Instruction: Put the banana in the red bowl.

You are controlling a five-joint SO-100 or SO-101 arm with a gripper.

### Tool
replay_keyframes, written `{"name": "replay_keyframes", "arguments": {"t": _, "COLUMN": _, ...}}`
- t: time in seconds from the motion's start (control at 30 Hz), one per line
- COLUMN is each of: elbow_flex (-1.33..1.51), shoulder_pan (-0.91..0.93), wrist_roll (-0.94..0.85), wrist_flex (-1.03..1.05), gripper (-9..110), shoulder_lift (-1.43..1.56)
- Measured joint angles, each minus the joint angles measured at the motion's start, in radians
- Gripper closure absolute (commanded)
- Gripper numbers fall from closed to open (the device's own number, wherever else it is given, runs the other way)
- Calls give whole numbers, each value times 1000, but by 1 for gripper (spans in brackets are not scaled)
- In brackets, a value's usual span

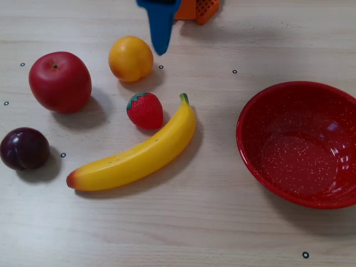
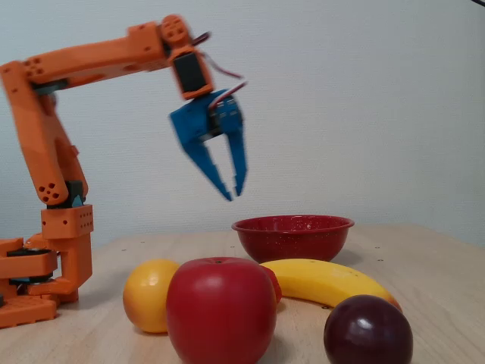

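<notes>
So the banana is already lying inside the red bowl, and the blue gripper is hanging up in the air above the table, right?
Not quite. The banana lies on the table beside the strawberry, apart from the red bowl, which is empty, as the fixed view from above shows. The rest holds: the blue gripper hangs in the air above the table, holding nothing.

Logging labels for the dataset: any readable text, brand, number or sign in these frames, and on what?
None: no readable text in either fixed view.
Banana, red bowl, apple, strawberry, plum, round orange fruit: no print or stickers.
Orange arm and blue gripper: no markings visible.
Table: only small dark ring marks, not characters.
</notes>
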Motion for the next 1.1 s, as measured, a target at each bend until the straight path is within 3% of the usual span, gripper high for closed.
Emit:
{"name": "replay_keyframes", "arguments": {"t": 0.2, "elbow_flex": -430, "shoulder_pan": -20, "wrist_roll": 252, "wrist_flex": 222, "gripper": 100, "shoulder_lift": -371}}
{"name": "replay_keyframes", "arguments": {"t": 0.27, "elbow_flex": -495, "shoulder_pan": -34, "wrist_roll": 305, "wrist_flex": 222, "gripper": 94, "shoulder_lift": -449}}
{"name": "replay_keyframes", "arguments": {"t": 0.37, "elbow_flex": -580, "shoulder_pan": -71, "wrist_roll": 408, "wrist_flex": 225, "gripper": 75, "shoulder_lift": -574}}
{"name": "replay_keyframes", "arguments": {"t": 0.63, "elbow_flex": -828, "shoulder_pan": -144, "wrist_roll": 663, "wrist_flex": 282, "gripper": 55, "shoulder_lift": -833}}
{"name": "replay_keyframes", "arguments": {"t": 0.83, "elbow_flex": -917, "shoulder_pan": -172, "wrist_roll": 792, "wrist_flex": 288, "gripper": 51, "shoulder_lift": -960}}
{"name": "replay_keyframes", "arguments": {"t": 1.1, "elbow_flex": -971, "shoulder_pan": -169, "wrist_roll": 810, "wrist_flex": 255, "gripper": 48, "shoulder_lift": -1088}}
